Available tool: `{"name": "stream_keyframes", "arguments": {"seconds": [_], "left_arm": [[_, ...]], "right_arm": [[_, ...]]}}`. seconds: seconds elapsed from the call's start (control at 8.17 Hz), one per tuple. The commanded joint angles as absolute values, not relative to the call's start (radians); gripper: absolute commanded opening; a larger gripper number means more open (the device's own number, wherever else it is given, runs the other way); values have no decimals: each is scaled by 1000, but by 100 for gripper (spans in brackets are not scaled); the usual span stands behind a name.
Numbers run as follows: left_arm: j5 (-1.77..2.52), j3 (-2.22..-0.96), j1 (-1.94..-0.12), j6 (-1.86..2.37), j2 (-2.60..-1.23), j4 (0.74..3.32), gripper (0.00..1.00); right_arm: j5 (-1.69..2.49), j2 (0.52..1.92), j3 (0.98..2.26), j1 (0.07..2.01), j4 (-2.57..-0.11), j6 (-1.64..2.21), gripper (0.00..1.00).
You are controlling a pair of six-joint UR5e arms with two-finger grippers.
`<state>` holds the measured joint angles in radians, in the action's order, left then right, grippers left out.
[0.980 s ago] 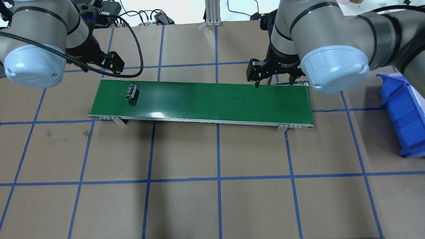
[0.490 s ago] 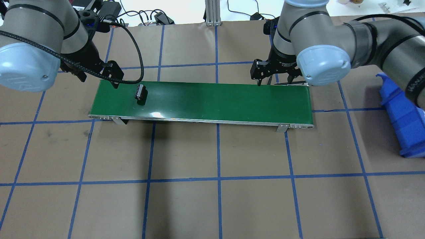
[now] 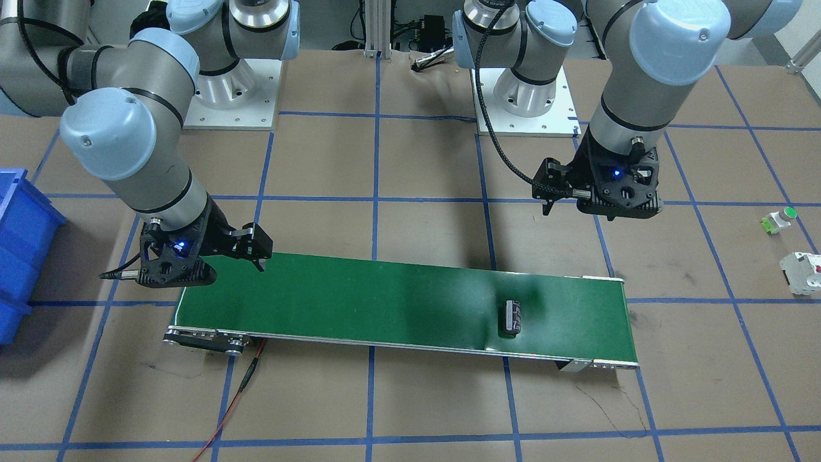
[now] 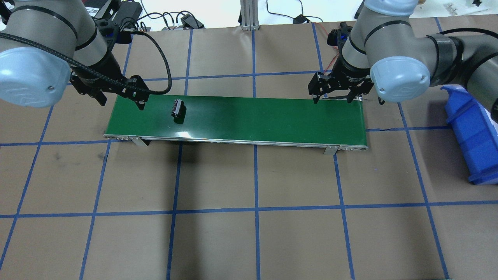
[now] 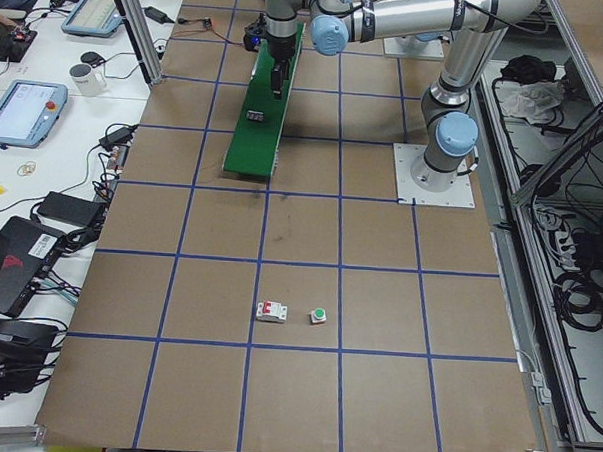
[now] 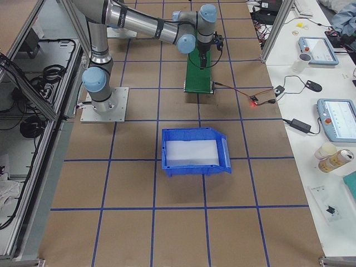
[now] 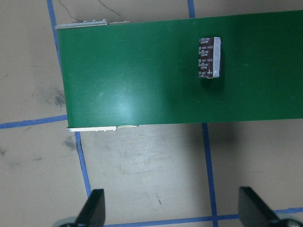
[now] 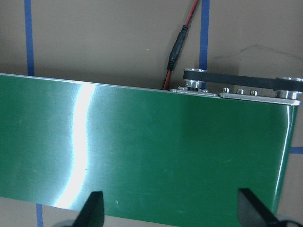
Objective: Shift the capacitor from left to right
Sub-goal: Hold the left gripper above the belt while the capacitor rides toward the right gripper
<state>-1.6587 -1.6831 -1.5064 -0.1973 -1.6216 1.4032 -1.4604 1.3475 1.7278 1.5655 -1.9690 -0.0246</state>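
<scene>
The capacitor (image 4: 177, 108) is a small black cylinder lying on its side on the green conveyor belt (image 4: 253, 116), near the belt's left end. It also shows in the front view (image 3: 512, 317) and the left wrist view (image 7: 209, 57). My left gripper (image 4: 121, 100) is open and empty, above the belt's left back corner, left of the capacitor and apart from it. My right gripper (image 4: 332, 99) is open and empty over the back edge of the belt near its right end. The right wrist view shows bare belt (image 8: 165, 142).
A blue bin (image 4: 472, 132) stands on the table to the right of the belt. A white push-button with a green cap (image 3: 779, 218) and a white breaker (image 3: 802, 273) lie far off on my left. A red cable (image 3: 237, 391) runs from the belt's right end.
The capacitor has travelled to the right along the belt. My left gripper has shifted a little right and nearer the belt. My right gripper has moved right towards the belt's end.
</scene>
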Motion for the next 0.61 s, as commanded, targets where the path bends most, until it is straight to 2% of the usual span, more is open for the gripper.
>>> {"name": "stream_keyframes", "arguments": {"seconds": [0.0,0.49], "left_arm": [[-1657,-1686,-1506,-166,-1615,1407,100],[-1664,-1686,-1509,-147,-1614,1413,100]], "right_arm": [[-1437,1324,1741,1562,-1985,-31,100],[-1425,1307,1755,1560,-2016,-31,100]]}}
